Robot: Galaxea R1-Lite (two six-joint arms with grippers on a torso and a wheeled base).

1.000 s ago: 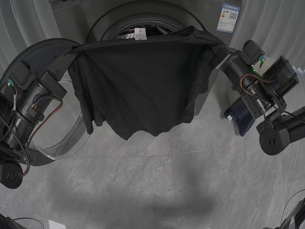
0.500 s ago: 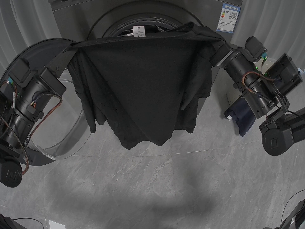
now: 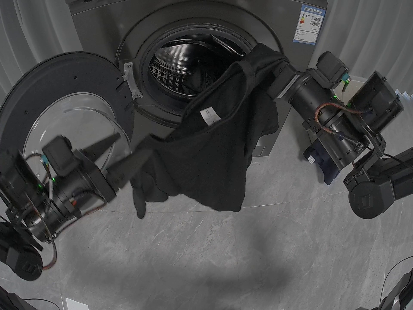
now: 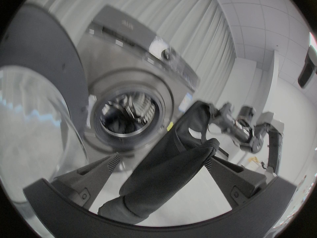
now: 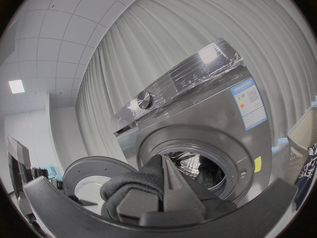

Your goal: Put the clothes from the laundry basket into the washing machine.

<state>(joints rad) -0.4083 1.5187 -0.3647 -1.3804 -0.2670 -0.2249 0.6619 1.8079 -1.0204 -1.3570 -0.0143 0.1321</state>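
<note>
A black shirt (image 3: 215, 151) hangs in front of the washing machine (image 3: 107, 22), whose drum (image 3: 189, 72) stands open with dark clothes inside. My right gripper (image 3: 269, 67) is shut on the shirt's upper end at the right rim of the drum opening; in the right wrist view the black shirt (image 5: 132, 185) bunches around the right gripper (image 5: 165, 195). My left gripper (image 3: 131, 145) sits low at the left, open. The shirt's other end (image 4: 171, 162) trails across one of its fingers (image 4: 228, 176). The laundry basket (image 5: 302, 133) stands right of the machine.
The round machine door (image 3: 64, 91) is swung open to the left, close behind my left arm. A navy garment (image 3: 322, 160) hangs over the basket's side behind my right arm. Grey floor (image 3: 206, 246) lies in front. Curtains hang behind the machine.
My left gripper has opened and dropped down and back to the lower left. The shirt is no longer stretched across the drum opening and now sags from the right gripper, which shifted slightly left.
</note>
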